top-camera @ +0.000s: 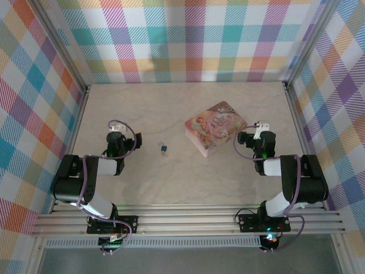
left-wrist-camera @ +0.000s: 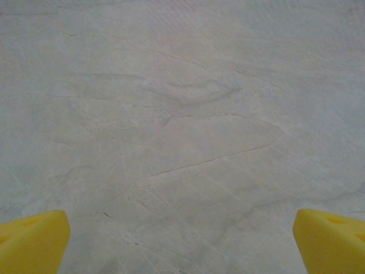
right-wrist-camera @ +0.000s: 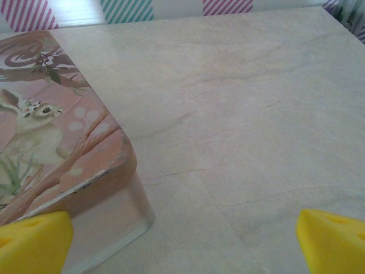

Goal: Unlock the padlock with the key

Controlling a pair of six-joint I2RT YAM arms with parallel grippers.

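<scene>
Pale cream desk (top-camera: 171,108) with faint grey veining. Blue padlock (top-camera: 164,149). Pink box (top-camera: 215,128) printed with a white rabbit, brown branches and green leaves. Plaid walls (top-camera: 188,40) in teal, orange, purple, yellow and pink on white. Bright yellow pads (left-wrist-camera: 31,242). Purple cables (top-camera: 84,180).

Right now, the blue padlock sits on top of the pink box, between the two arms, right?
No: the top external view shows the padlock on the table, left of the pink box, not on it, between the left arm and the right arm.

A pink picture box (top-camera: 215,128) lies on the table (top-camera: 171,182).
</scene>
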